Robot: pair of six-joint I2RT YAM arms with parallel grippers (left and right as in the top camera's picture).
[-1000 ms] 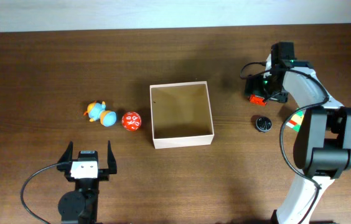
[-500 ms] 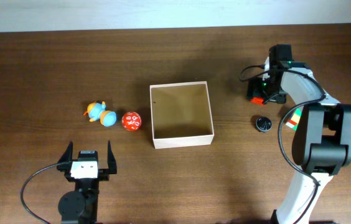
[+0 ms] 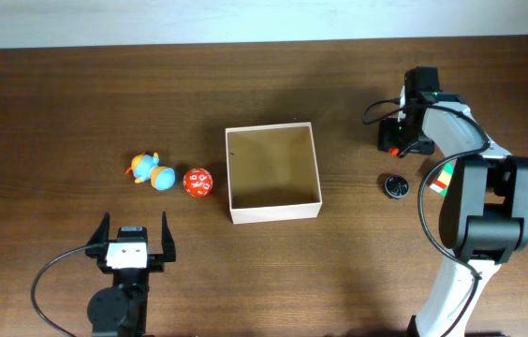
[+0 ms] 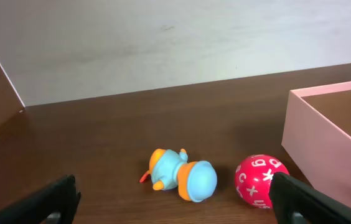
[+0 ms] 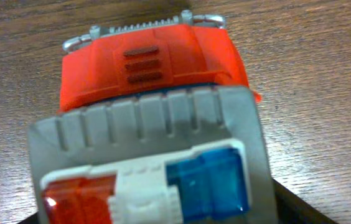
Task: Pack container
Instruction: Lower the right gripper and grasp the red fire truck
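Overhead: container point(image 3: 275, 212) mid-table, open side up, brown floor showing. Left of it, a red ball point(image 3: 198, 182) just beside a blue-and-orange duck point(image 3: 150, 170). Left gripper point(image 3: 133, 245) near the front edge, fingers spread wide, grasping nothing. Right gripper point(image 3: 400, 140) well right of the container, down over a red toy car point(image 3: 391, 151); black disc point(image 3: 396, 186) near.

Left wrist: duck and ball ahead, container wall at right.

Right wrist: car fills the frame; cannot tell whether clenched on it.
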